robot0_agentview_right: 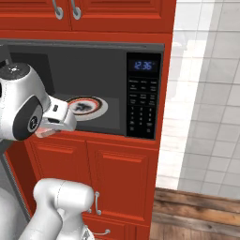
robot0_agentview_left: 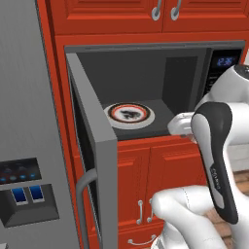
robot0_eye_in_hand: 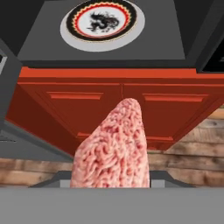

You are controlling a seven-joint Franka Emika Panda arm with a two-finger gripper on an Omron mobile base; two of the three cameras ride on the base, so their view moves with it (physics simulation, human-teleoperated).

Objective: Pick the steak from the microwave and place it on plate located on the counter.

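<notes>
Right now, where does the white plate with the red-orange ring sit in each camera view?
Left base view: white plate near centre, on the microwave floor.
Right base view: plate left of centre, left of the keypad.
Hand view: plate at the top edge, above the steak.
Shared landmark: the red cabinet doors directly under the microwave.
</notes>
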